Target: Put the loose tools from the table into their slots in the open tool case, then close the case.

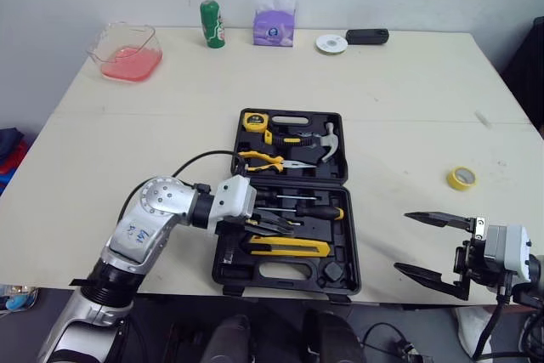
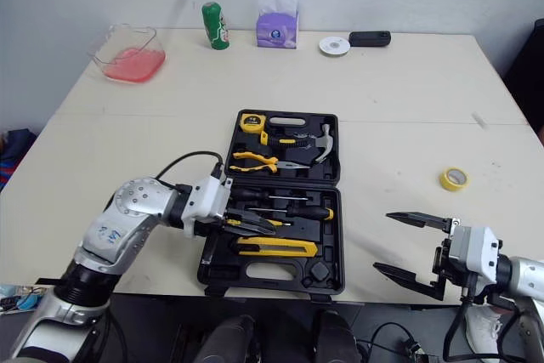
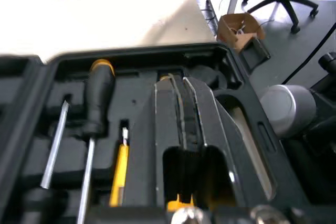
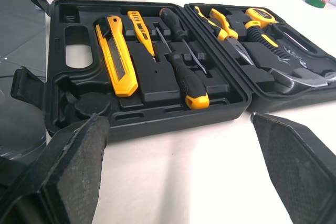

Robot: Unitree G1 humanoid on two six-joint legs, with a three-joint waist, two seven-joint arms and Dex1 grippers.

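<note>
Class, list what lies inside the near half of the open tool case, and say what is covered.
A utility knife, two screwdrivers and a yellow tester. The left gripper hides whatever lies beneath it.

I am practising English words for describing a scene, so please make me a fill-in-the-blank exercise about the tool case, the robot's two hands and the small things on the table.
1. The right hand has its fingers ___.
2. The left hand is above the tool case with its fingers ___.
3. The roll of yellow tape lies on the table to the robot's ___ of the case.
4. The can at the far edge is ___.
Missing words: open; shut; right; green.
</note>
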